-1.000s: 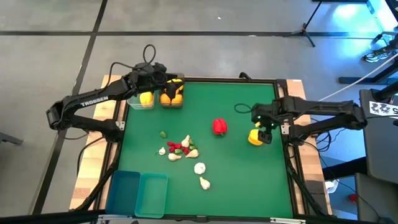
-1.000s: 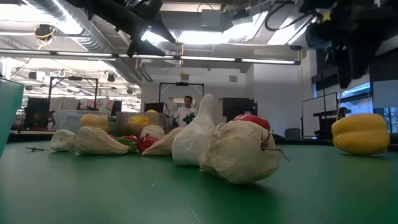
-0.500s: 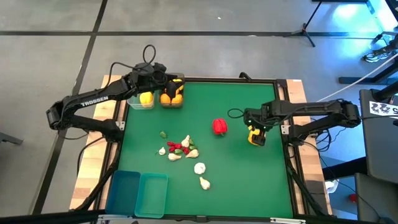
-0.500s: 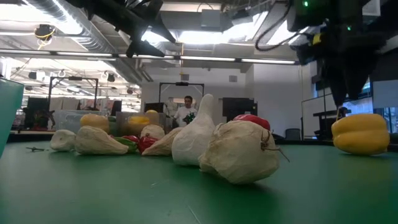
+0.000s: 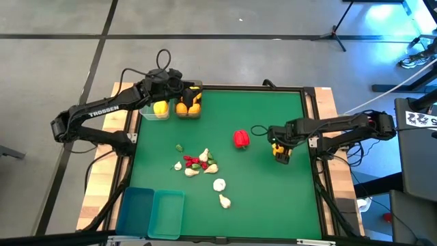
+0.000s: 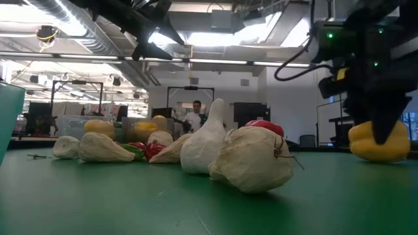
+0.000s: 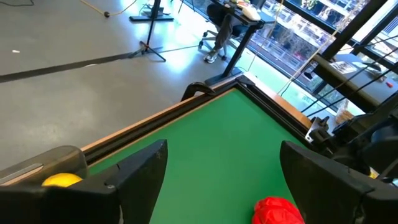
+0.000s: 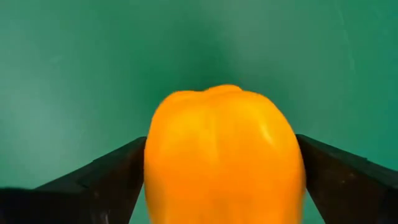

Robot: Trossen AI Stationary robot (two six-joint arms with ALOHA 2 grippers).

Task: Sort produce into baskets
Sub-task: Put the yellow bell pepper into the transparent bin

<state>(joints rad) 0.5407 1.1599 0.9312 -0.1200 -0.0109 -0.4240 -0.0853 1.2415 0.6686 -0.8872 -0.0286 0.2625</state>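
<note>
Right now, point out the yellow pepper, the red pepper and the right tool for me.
yellow pepper [image 8: 222, 155], right wrist view, middle of its skin.
red pepper [image 5: 240, 139], high view, middle of its top.
right tool [image 5: 280, 151], high view, midway between its fingertips, either side of the yellow pepper.

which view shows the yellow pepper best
The right wrist view: the yellow pepper fills the picture, sitting between the right gripper fingers. The high view shows it small and mostly under the arm; the low view shows it partly hidden at the edge; the left wrist view barely shows it.
</note>
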